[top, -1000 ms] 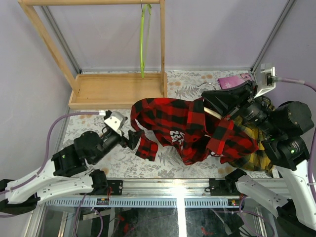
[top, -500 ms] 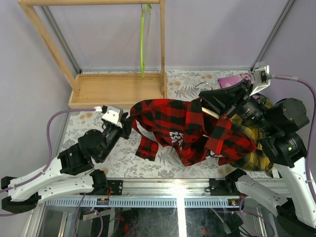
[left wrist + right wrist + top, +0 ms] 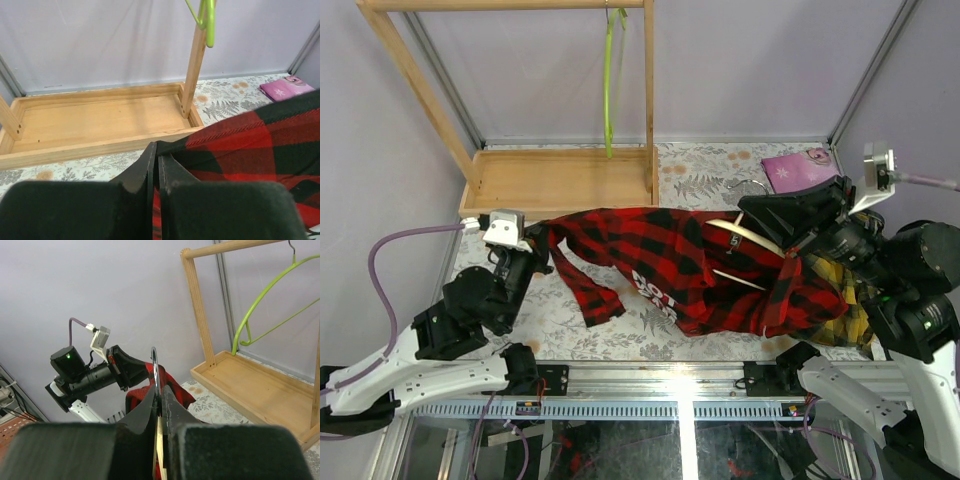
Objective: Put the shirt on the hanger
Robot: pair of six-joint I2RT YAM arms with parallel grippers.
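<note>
top external | left pincer [image 3: 544,241] clamps shirt [image 3: 655,250] edge | right pincer [image 3: 748,210] clamps hanger [image 3: 752,238] | shirt stretched between them

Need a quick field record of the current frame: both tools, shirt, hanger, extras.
left tool: shut on the shirt's edge
right tool: shut on the hanger at its hook
shirt: spread between the two arms, white lettering visible
hanger: cream arms showing at the shirt's end by the right arm
lime-green hanger: hanging on wooden rack
yellow plaid shirt: partly under the red one
</note>
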